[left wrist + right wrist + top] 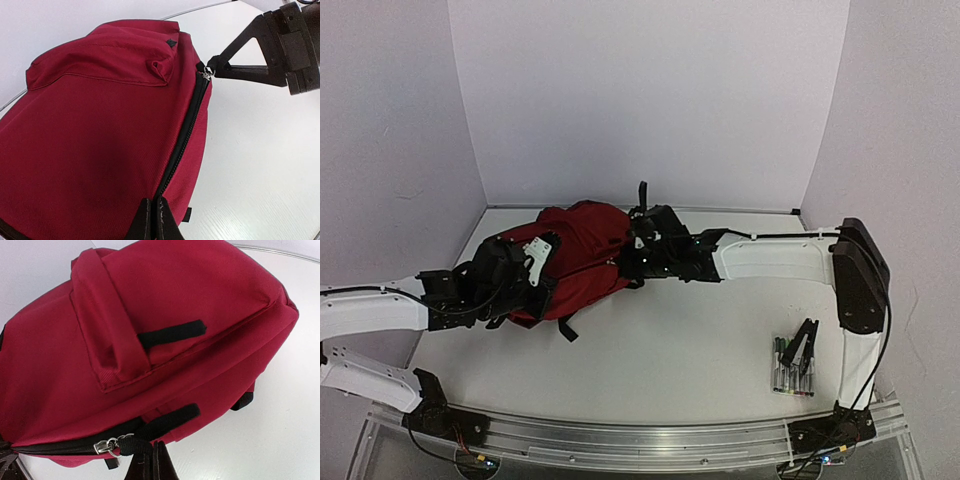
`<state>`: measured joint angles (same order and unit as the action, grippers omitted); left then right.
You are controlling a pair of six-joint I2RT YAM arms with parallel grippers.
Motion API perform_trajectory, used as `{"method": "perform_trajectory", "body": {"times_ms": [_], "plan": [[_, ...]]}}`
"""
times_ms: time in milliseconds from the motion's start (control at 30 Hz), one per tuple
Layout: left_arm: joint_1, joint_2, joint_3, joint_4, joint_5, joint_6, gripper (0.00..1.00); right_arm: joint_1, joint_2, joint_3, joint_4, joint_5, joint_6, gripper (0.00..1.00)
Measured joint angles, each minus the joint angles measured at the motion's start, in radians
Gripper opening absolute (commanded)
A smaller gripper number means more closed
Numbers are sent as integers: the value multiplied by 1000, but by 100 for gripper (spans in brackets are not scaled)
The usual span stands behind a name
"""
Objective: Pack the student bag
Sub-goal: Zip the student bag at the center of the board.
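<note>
The dark-red backpack point(582, 240) is laid flat on the white worktop point(690, 340), toward the far left-centre, between the two arms. The left gripper point(152, 220) is closed tight, and the backpack's fabric is pinched in it at the near end of the black zip point(185, 135). The zip is seen shut along its visible length. The right gripper point(150, 462) is closed on the black zip pull point(131, 443), just beside the metal slider point(106, 446), at the opposite end of the zip. A bundle of markers point(790, 368) is seen well apart from the backpack, near the right arm's base. A black clip-like object point(806, 345) is seen touching them.
</note>
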<state>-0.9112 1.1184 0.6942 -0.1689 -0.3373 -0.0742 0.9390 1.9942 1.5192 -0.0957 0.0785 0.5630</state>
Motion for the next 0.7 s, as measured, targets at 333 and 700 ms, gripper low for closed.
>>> {"method": "perform_trajectory", "body": {"times_ms": [333, 700], "plan": [[-4, -98, -48, -14, -11, -30, 0, -19, 1, 1, 2, -75, -36, 0], [14, -217, -48, -127, 25, -135, 24, -130, -8, 35, -41, -3, -119, 88]]}}
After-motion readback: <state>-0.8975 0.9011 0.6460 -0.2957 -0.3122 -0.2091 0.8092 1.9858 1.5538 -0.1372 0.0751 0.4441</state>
